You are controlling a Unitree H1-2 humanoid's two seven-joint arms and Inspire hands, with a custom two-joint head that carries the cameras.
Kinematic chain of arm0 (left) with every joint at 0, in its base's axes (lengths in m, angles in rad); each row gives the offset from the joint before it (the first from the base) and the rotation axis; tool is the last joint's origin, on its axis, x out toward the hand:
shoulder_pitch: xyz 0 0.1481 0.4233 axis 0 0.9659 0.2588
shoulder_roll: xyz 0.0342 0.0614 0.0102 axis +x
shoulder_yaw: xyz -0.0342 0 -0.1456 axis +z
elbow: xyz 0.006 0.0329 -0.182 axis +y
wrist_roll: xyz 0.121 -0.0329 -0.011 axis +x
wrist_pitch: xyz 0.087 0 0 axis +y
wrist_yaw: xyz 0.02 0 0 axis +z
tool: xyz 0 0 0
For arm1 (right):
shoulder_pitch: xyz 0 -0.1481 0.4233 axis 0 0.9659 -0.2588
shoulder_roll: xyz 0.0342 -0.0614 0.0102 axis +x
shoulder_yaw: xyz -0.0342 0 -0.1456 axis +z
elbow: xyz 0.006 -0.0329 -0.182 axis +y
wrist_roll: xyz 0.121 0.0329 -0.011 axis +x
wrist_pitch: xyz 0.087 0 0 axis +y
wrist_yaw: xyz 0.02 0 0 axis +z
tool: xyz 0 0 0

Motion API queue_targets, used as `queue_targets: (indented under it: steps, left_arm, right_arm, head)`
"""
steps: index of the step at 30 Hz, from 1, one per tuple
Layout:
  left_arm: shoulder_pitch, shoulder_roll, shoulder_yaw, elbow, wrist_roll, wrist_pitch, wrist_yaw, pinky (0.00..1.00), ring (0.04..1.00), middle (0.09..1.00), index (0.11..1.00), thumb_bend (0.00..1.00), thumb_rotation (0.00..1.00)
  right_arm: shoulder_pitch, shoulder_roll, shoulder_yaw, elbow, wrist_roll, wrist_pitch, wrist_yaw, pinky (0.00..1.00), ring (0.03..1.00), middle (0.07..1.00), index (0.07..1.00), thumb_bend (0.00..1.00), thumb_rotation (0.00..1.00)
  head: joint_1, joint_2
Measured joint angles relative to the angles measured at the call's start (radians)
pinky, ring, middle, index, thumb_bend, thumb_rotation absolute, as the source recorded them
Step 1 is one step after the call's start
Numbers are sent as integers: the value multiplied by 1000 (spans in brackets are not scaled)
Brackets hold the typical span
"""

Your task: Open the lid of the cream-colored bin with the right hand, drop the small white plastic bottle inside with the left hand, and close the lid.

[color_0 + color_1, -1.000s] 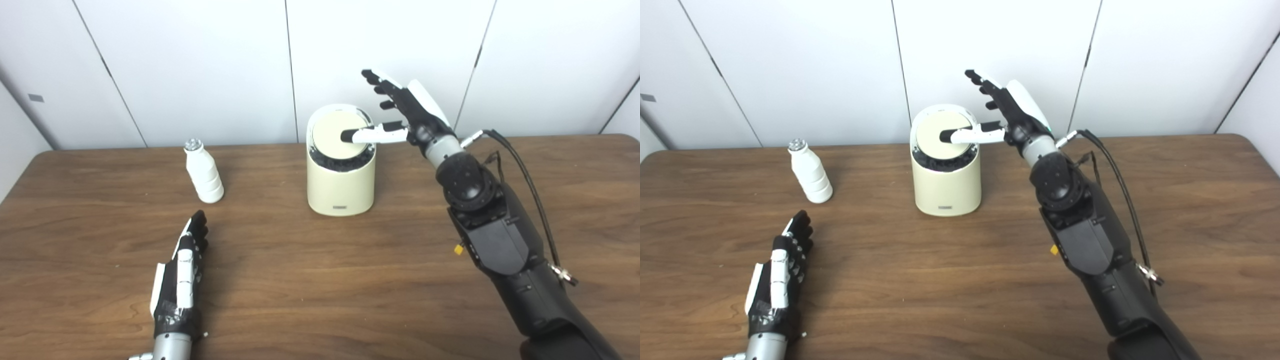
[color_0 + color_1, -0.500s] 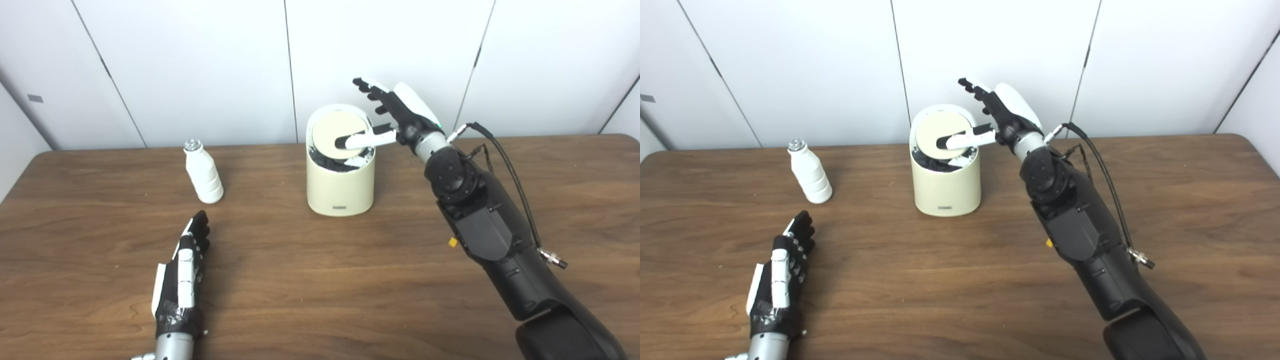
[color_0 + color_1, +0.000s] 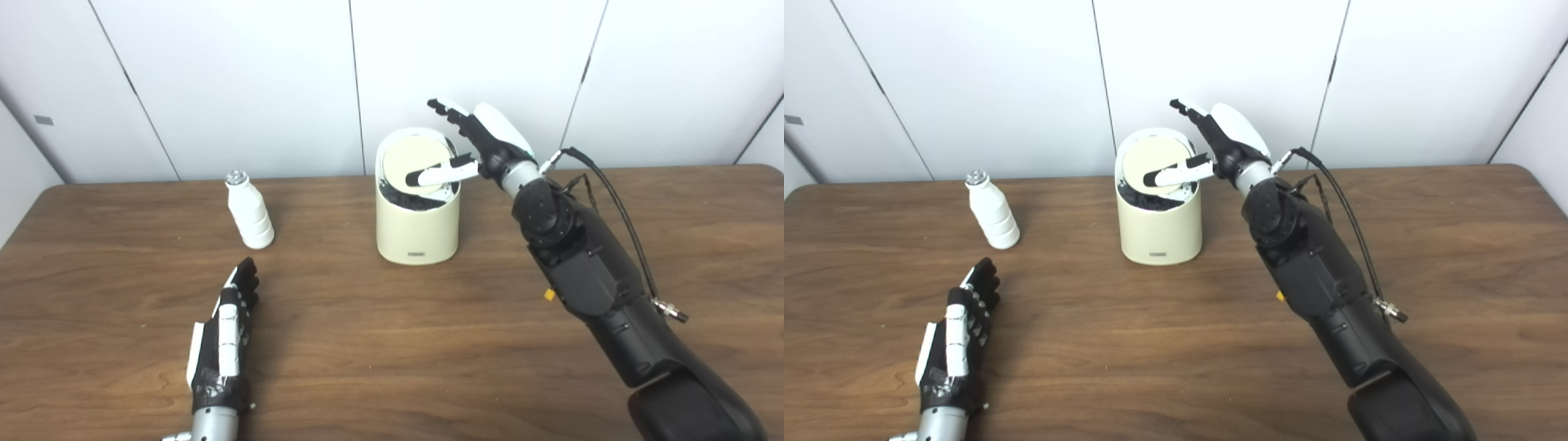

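The cream-colored bin [image 3: 418, 226] stands at the middle back of the table. Its round lid [image 3: 413, 165] is shut and flat, set in a shiny rim that looks dark at the front. My right hand [image 3: 474, 144] is open above the bin's right rim, with its thumb [image 3: 435, 176] lying across the lid. The small white plastic bottle [image 3: 250, 211] stands upright to the left of the bin. My left hand [image 3: 226, 318] is held open above the table, in front of the bottle and apart from it.
The wooden table [image 3: 392, 343] reaches the white panel wall behind the bin. A black cable [image 3: 618, 202] loops off my right forearm.
My right hand has moved left and down over the bin, its thumb sliding further across the lid. The lid has not moved. The left hand and the bottle have stayed put.
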State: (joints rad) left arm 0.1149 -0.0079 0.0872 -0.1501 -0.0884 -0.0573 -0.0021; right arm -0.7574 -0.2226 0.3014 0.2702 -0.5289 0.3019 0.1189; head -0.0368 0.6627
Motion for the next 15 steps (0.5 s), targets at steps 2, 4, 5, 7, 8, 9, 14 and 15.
queue_targets:
  steps: [2,4,5,7,8,9,14,15]
  left_arm:
    - [0,0,0,0,0,0,0,979,968,955,936,608,999]
    - [0,0,0,-1,0,0,0,978,967,955,935,607,993]
    - [0,-1,0,-1,0,1,0,981,969,957,935,607,995]
    - [0,-1,0,-1,0,1,0,980,968,957,936,606,999]
    - [0,-1,0,-1,0,1,1,979,969,957,935,608,1000]
    - [0,-1,0,-1,0,1,1,979,969,957,935,609,1000]
    - [0,-1,0,-1,0,1,1,982,969,951,933,611,1000]
    - [0,-1,0,-1,0,1,1,980,966,950,933,609,1000]
  right_arm:
    - [0,-4,3,0,-4,-12,0,889,927,925,936,878,375]
    - [0,-6,4,0,-4,-19,0,898,931,927,935,880,364]
    - [0,-7,4,0,-5,-22,0,899,931,927,935,881,360]
    - [0,-7,5,0,-6,-28,0,901,931,926,934,883,353]
    - [0,-8,5,0,-7,-30,0,902,931,927,933,884,343]
    - [0,-8,5,0,-7,-32,0,902,931,927,933,884,340]
    - [0,-9,13,-2,-13,-35,-3,913,952,938,933,881,273]
    - [0,-10,17,-3,-18,-35,-4,917,956,940,934,879,262]
  head:
    - [-2,-2]
    - [2,0]
    - [2,0]
    - [2,0]
    - [2,0]
    - [2,5]
    - [2,8]
    - [3,5]
